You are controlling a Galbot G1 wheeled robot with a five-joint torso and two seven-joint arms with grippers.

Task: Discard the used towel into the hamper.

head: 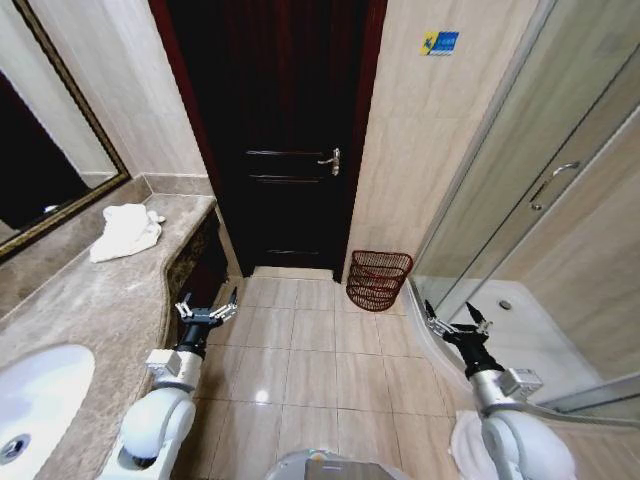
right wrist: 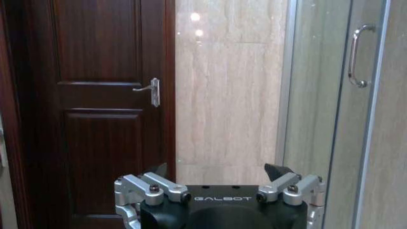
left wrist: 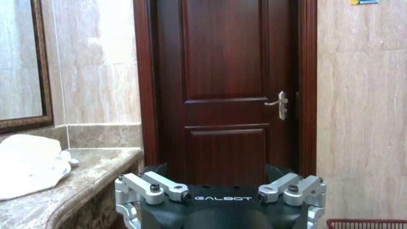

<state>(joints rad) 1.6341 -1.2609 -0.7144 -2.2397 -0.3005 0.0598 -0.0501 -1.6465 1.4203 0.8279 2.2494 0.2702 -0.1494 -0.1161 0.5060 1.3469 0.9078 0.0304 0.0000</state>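
A white towel (head: 126, 231) lies crumpled on the marble worktop (head: 95, 300) near the mirror (head: 40, 150). The hamper (head: 378, 280) stands on the tiled floor beside the dark door (head: 280, 130), near the shower glass (head: 520, 190). Left gripper (head: 207, 306) and right gripper (head: 457, 322) hover low, fingers spread wide, empty.

"GALBOT" in pale letters on black body of left gripper (left wrist: 219, 177), left wrist view, 6 o'clock. Same "GALBOT" on black body of right gripper (right wrist: 219, 176), right wrist view, 6 o'clock. Small blue-and-yellow sticker (head: 439, 43) on beige wall tile, head view, 1 o'clock from door handle (head: 331, 160); its writing unreadable.
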